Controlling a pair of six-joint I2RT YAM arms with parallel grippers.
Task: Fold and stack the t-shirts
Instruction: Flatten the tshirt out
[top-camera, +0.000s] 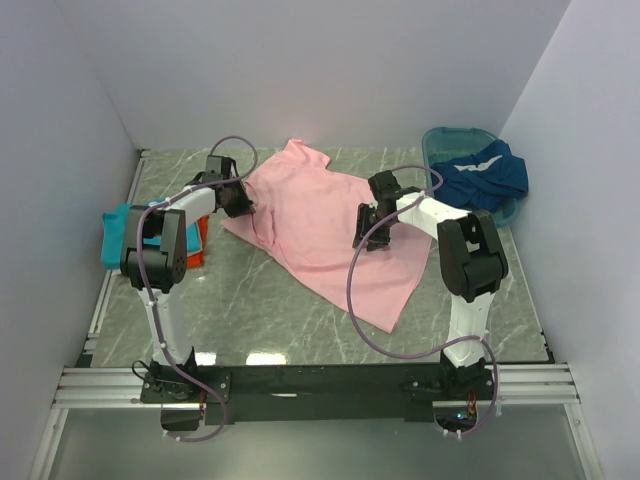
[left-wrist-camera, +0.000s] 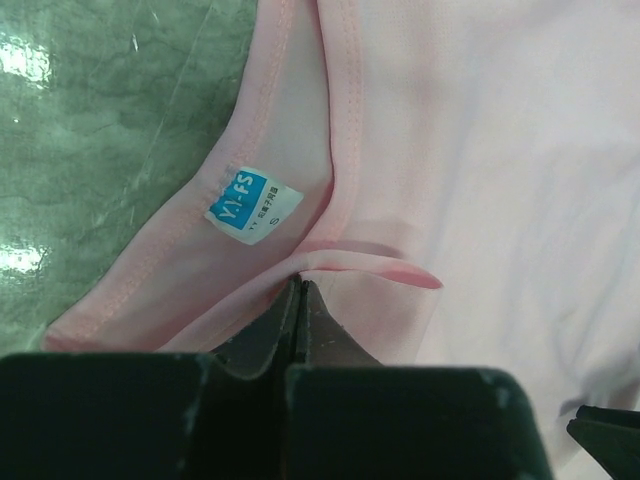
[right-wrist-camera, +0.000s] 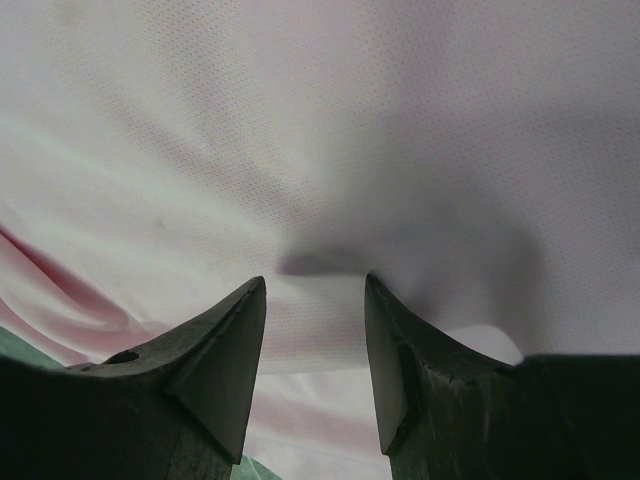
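White walls, green marbled counter (top-camera: 300, 310), and the pink t-shirt (top-camera: 320, 230) lies spread across the middle of it, slanted, with its collar toward the left arm. The left tool (left-wrist-camera: 300, 290) has its jaws pressed together right at the collar, beside the blue size label (left-wrist-camera: 253, 205), and a thin ridge of pink cloth runs up into the tips. It looks like a grip, but a slim one! The right tool (right-wrist-camera: 315, 290) is down on the body of the shirt with its jaws apart and the cloth dimpled between them. Nothing is clamped there yet.

Here's the danger: that left pinch may hold only one layer or just the hem. If so, a pull could slide the cloth out, or drag the top layer alone and leave a crooked fold. If the right tool closes on a bunch mid-panel instead of an edge, the shirt could crumple rather than crease.

Off to the left wait the teal shirt (top-camera: 115, 235) and orange shirt (top-camera: 198, 240). A wide sweep that way could disturb them. The dark blue shirt (top-camera: 485, 175) sits in the basin (top-camera: 440, 140).
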